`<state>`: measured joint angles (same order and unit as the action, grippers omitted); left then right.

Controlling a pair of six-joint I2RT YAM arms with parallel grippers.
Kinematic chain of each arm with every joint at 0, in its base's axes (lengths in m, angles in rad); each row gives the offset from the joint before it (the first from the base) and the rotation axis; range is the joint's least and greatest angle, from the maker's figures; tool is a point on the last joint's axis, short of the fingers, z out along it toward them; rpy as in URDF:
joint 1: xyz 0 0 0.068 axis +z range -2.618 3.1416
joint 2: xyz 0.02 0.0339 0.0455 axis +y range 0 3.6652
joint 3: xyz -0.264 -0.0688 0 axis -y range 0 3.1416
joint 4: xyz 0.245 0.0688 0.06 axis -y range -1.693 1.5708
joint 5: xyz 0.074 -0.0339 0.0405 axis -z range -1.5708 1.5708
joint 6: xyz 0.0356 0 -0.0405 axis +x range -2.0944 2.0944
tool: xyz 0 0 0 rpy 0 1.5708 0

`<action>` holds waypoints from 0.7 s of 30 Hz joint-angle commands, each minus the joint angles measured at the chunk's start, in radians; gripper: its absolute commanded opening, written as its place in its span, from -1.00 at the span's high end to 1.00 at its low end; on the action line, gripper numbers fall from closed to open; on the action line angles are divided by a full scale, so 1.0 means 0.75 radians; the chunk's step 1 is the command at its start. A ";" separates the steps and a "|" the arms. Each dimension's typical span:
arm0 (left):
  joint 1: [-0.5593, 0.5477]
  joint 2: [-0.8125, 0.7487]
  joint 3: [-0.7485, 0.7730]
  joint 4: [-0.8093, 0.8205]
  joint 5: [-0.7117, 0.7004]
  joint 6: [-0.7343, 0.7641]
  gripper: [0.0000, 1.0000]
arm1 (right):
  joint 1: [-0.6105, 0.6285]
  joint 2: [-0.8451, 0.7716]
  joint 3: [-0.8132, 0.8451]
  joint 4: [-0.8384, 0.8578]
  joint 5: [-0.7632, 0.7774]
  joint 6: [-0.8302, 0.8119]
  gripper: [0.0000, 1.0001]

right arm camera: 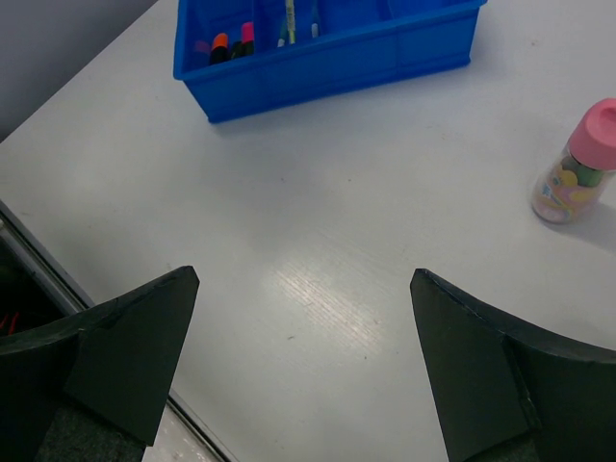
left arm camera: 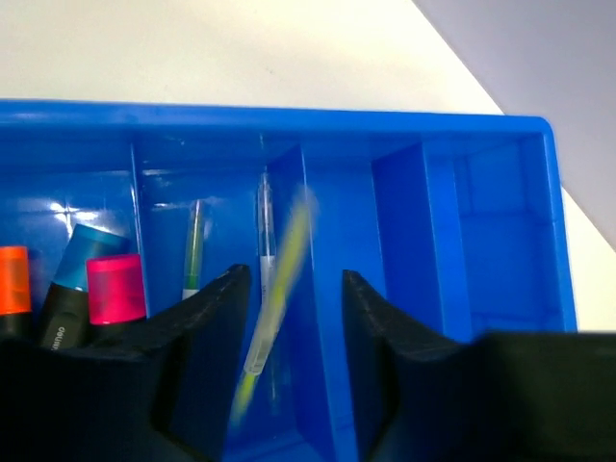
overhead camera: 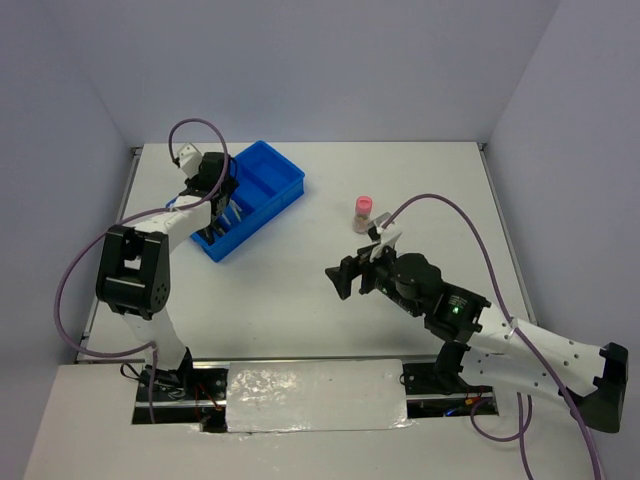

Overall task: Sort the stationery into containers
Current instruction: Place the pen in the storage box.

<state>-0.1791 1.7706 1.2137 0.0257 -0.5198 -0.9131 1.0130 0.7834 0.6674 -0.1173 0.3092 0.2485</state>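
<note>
The bright blue divided tray (overhead camera: 270,178) stands at the back left. My left gripper (overhead camera: 222,206) hovers over its near end. In the left wrist view its jaws stand apart, and a yellow pen (left arm camera: 281,289), blurred and slanted, is between them without touching either, over a clear pen (left arm camera: 264,217) in the same compartment. A green pen (left arm camera: 194,252) lies to the left in the same slot. Orange (left arm camera: 12,279), blue (left arm camera: 91,252) and pink (left arm camera: 115,287) capped highlighters fill the leftmost slot. A pink-capped bottle (overhead camera: 364,212) stands on the table. My right gripper (overhead camera: 342,278) is open, empty, and left of the bottle (right arm camera: 577,164).
The tray's two right-hand compartments (left arm camera: 500,241) hold nothing. A purple cable (overhead camera: 450,205) arcs over the right arm. The table's near edge with a metal rail (right arm camera: 58,279) runs under my right gripper's left finger.
</note>
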 commanded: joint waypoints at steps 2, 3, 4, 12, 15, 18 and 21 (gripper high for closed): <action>0.008 0.024 0.022 -0.020 -0.027 -0.057 -0.26 | -0.029 -0.010 0.041 0.064 -0.040 0.004 -0.99; 0.008 0.022 0.024 -0.024 -0.021 -0.063 -0.38 | -0.038 -0.012 0.047 0.054 -0.038 0.006 -0.99; 0.008 0.012 0.036 -0.030 -0.027 -0.077 -0.45 | -0.044 -0.014 0.051 0.032 -0.038 0.010 -0.99; 0.006 -0.215 0.106 -0.185 0.114 0.006 -0.99 | -0.223 0.039 0.139 -0.154 -0.009 0.067 -0.99; 0.004 -0.340 0.177 -0.333 0.245 0.090 -0.99 | -0.309 0.095 0.172 -0.265 -0.040 0.131 -0.99; -0.009 -0.491 0.131 -0.390 0.378 0.178 -0.99 | -0.393 0.109 0.180 -0.353 -0.028 0.190 -0.99; -0.054 -0.630 0.090 -0.480 0.452 0.258 -0.99 | -0.436 0.105 0.174 -0.430 0.021 0.225 -0.99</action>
<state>-0.1921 1.3674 1.2957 -0.2443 -0.2859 -0.8135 0.7116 0.8719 0.7612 -0.3531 0.2935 0.3660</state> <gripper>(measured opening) 0.993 0.994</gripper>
